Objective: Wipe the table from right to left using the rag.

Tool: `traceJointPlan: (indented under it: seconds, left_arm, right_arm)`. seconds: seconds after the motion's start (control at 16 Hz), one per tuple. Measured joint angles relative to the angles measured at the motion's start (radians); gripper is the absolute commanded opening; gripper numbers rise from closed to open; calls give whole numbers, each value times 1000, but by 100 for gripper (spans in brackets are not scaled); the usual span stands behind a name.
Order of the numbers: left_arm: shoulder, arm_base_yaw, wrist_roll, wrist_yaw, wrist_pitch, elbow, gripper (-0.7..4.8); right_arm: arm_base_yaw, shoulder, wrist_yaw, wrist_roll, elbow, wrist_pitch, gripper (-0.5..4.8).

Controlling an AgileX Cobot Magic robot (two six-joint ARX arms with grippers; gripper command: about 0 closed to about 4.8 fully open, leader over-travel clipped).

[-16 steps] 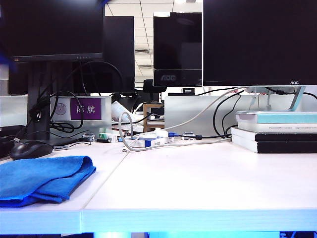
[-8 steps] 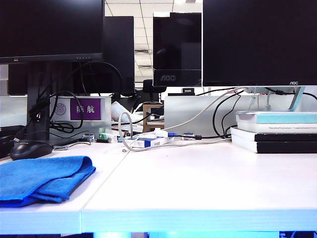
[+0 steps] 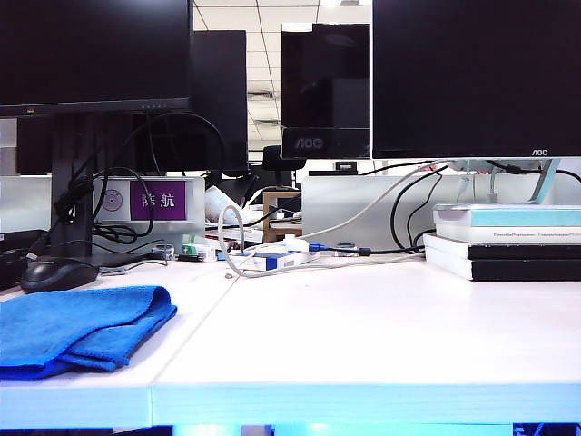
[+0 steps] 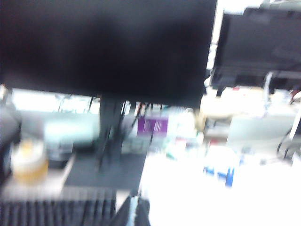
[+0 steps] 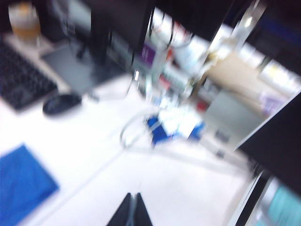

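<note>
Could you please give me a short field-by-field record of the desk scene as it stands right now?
rag: rag, folded, lying on the table's left end, untouched
table: table, off-white, two panels
mouse: black mouse behind the rag
books: books stacked at the right
left gripper: left gripper, raised, fingers together, holding nothing
right gripper: right gripper, shut, above the table, holding nothing

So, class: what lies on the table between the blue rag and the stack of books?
In the exterior view, a looped white cable and some small items lie toward the back of the table between the rag and the books. Neither gripper appears there.
</note>
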State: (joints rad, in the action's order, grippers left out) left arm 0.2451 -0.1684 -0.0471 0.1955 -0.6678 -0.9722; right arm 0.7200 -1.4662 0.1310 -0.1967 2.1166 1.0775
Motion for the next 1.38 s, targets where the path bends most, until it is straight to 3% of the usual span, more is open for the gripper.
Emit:
traceJointPlan:
  seconds: [0.19, 0.38, 0.44, 0.63, 0.69, 0.81, 1.0, 1.19, 1.38]
  left_arm:
    - [-181, 0, -48, -68, 52, 243, -5]
    - [-195, 0, -78, -74, 135, 416, -5]
    - [-193, 0, -89, -81, 212, 531, -5]
    - [-190, 0, -146, -53, 319, 616, -5]
    - [-190, 0, -146, -53, 354, 678, -5]
    - [-190, 0, -145, -53, 400, 739, -5]
    - [-190, 0, -126, -54, 479, 813, -5]
    - [-190, 0, -126, -53, 491, 901, -5]
    - [-190, 1, -125, -53, 494, 935, -5]
  right_arm:
    - [0, 68, -47, 44, -192, -39, -5]
    - [4, 210, -56, 66, -459, -196, -4]
    - [4, 338, -52, 71, -665, -348, -4]
    - [4, 476, -43, 95, -888, -544, -4]
    - [4, 586, -40, 96, -1066, -665, -5]
    - [4, 690, -20, 96, -1238, -774, -4]
    - [3, 800, 30, 118, -1442, -835, -4]
    - [2, 830, 161, 216, -1611, -877, -4]
    - [2, 829, 183, 226, -1706, -942, -4]
